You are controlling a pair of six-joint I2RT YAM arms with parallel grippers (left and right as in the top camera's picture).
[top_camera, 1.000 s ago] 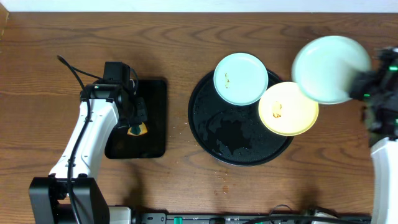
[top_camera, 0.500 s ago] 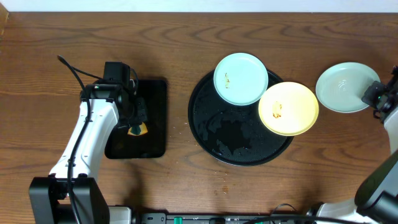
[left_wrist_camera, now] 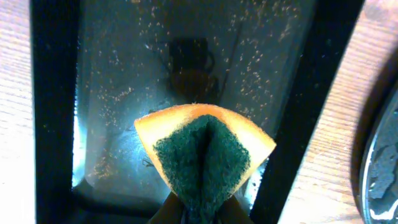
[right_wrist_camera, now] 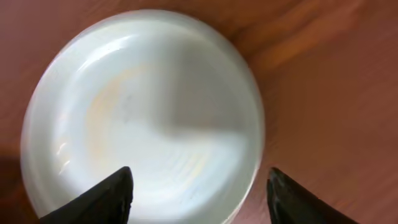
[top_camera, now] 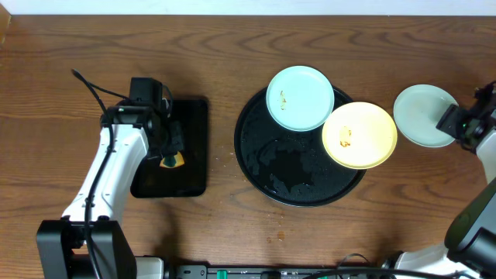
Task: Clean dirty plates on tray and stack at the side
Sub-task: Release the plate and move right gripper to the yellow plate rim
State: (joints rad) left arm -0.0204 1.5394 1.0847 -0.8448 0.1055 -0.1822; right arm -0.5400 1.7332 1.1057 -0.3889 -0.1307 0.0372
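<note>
right gripper [right_wrist_camera: 199, 193] jaws just parted, releasing pale blue round plate [top_camera: 422, 115] onto wood table [top_camera: 232, 46] at 3 o'clock of large round black tray [top_camera: 294, 174] | left gripper [top_camera: 167, 147] clamped on yellow-green sponge [left_wrist_camera: 202, 149] | specked blue plate [top_camera: 300, 98], yellow plate [top_camera: 359, 135] remain

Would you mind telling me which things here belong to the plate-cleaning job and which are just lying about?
For the job: round black tray; blue plate and yellow plate on it; pale plate on the table at right; sponge; rectangular tray beneath it.
Lying about: black cable; crumbs on the table.
</note>
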